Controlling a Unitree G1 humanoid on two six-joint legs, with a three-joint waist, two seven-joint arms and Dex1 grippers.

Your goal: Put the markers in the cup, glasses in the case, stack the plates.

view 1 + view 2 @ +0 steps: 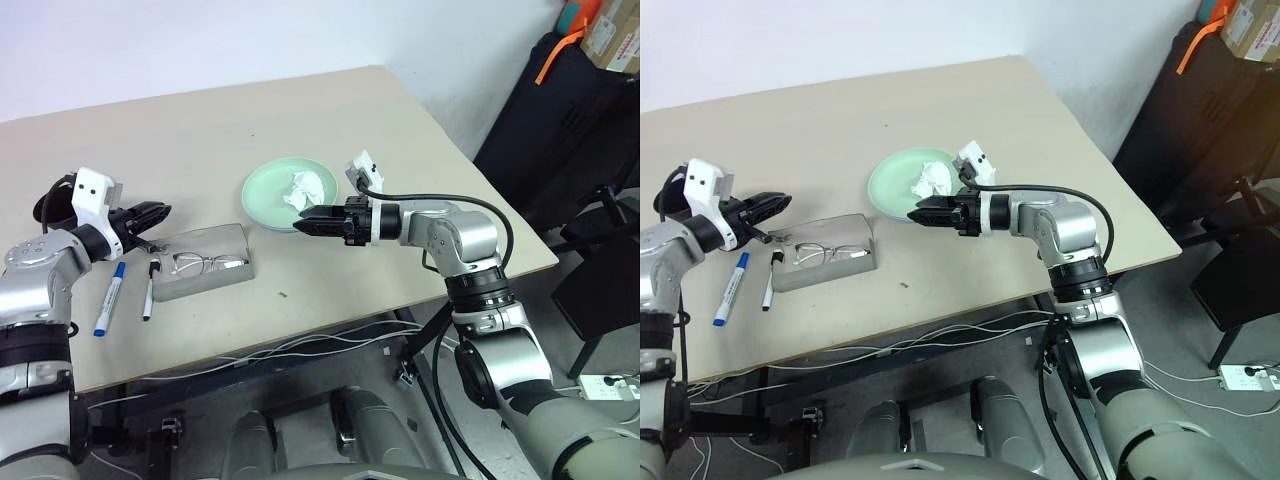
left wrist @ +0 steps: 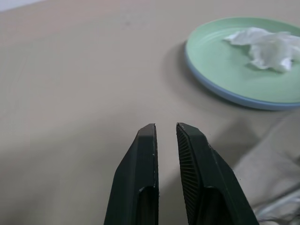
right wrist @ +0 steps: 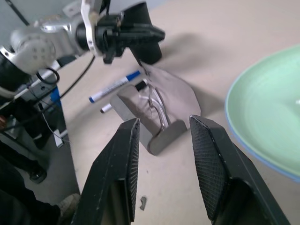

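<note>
Markers (image 1: 110,298) on table (image 1: 330,290) below left end effector (image 1: 160,212), fingers nearly clenched, empty. Glasses (image 1: 208,263) rest in open case (image 1: 205,262) between effectors. Right end effector (image 1: 305,222) half-parted, empty, beside stacked plates (image 1: 272,190). Next, likely: close case, find cup.

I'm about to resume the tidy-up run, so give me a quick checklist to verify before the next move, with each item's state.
1. Glasses in the case: ok, they lie inside the open grey case.
2. Plates stacked: ok, the mint green plate sits on the light blue plate.
3. Top plate bare: not ok, a crumpled tissue lies in it.
4. Markers in the cup: not ok, the blue marker and the black marker lie on the table.
5. Left claw free: ok, nearly shut, nothing between its fingers.
6. Right claw free: ok, partly open, holding nothing.
</note>
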